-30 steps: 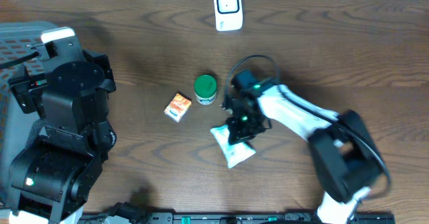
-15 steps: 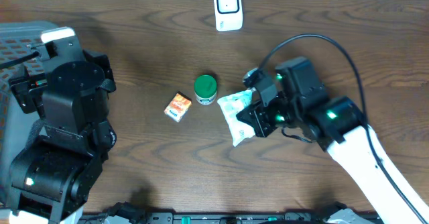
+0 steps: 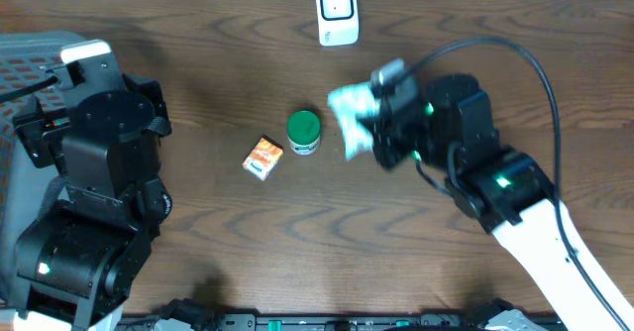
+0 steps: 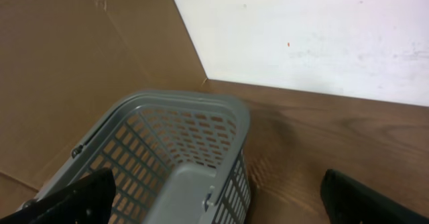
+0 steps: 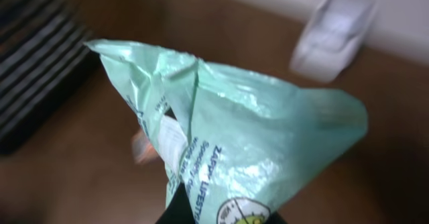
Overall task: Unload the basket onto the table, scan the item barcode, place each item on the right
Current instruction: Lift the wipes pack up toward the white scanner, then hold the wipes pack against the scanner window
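A pale green plastic packet [image 3: 349, 118] hangs above the table in my right gripper [image 3: 374, 133], which is shut on it. In the right wrist view the packet [image 5: 255, 137] fills the frame, crumpled, with dark print on it; my fingers are mostly hidden beneath it. The white barcode scanner [image 3: 337, 12] stands at the table's far edge, and shows blurred at the upper right in the wrist view [image 5: 334, 36]. My left gripper [image 4: 214, 204] stands open over the corner of a grey basket [image 4: 194, 150], nothing between its fingers.
A green-lidded jar [image 3: 304, 131] and a small orange box [image 3: 264, 158] sit on the table left of the packet. The grey basket [image 3: 30, 73] lies at the far left under the left arm. Brown cardboard [image 4: 74, 63] stands behind it.
My right gripper has lifted the green packet off the table and carried it up and toward the scanner. The left arm has not moved.
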You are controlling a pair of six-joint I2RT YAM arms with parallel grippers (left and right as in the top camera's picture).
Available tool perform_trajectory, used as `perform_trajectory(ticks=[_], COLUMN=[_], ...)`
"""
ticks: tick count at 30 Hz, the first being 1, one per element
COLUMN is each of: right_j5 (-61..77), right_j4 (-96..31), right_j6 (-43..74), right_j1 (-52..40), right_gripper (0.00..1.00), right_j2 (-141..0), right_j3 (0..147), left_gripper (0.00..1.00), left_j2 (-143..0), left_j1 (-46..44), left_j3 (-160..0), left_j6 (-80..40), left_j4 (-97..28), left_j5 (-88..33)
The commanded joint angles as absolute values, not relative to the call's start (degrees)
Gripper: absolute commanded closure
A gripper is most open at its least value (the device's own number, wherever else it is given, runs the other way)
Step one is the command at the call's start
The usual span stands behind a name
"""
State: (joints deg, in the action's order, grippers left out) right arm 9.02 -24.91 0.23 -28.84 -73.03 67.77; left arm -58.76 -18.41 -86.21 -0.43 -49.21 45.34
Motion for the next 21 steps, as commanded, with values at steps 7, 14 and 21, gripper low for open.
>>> perform_trajectory(ticks=[7,14,21], right_j5=[-8.25,-4.08,-1.23], right_j4=[10.31,57.69,61.82], right_j6=[-20.8,-35.57,-38.2], right_j1=[-28.08,-26.11,-23.18], right_gripper=[0.99,0.99,0.99], right_j2=[-92.09,-112.66,-131.46], right_j3=[67.55,69.08,85.12], left_gripper=[0.02,0.02,0.02], left_j2=[-58.72,-58.72,-58.72], left_j1=[-18.17,-18.17,-18.17], left_j3=[-86.48,-86.48,-86.48], left_j6=[-1.15,-1.15,-1.15], left_j4=[-49.28,-49.25,-49.28], left_j5=[45.52,45.52,45.52])
